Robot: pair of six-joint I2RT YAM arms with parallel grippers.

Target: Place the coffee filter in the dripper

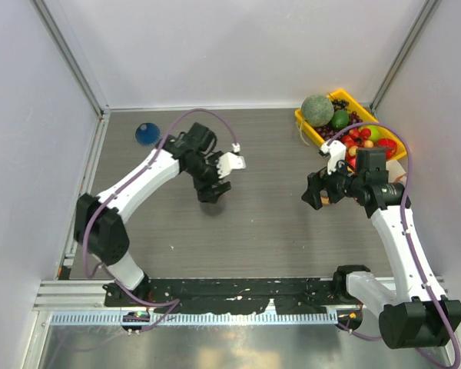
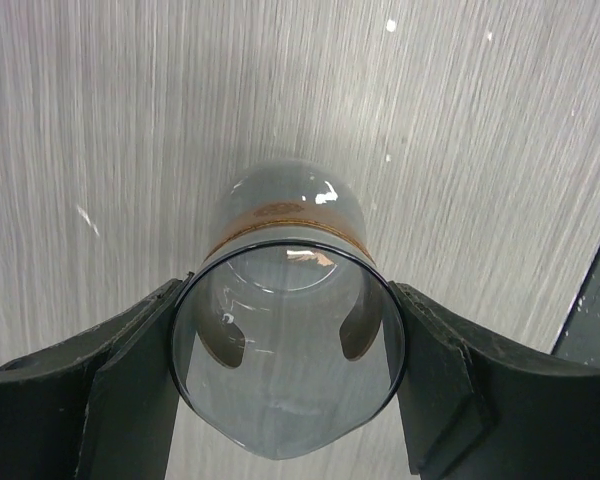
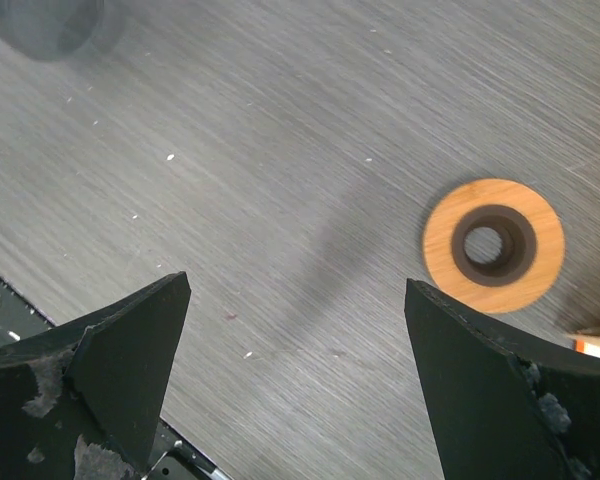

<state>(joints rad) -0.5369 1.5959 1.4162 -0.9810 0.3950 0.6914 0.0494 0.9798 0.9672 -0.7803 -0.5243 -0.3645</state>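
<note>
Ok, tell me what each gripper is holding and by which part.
The left gripper grips the clear glass cup, one finger on each side of its wall just below the rim. The right gripper is open and holds nothing.

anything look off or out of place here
Nothing spilled or broken. But no paper filter shows in any view, and a round blue thing sits alone at the far left while the left fingers grip a smoky glass.

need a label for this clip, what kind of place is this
Probably a robot lab test cell: two robot arms bolted to a rail at the table edge, plain white walls closing it in, and props such as a glass and a yellow tray of fruit.
</note>
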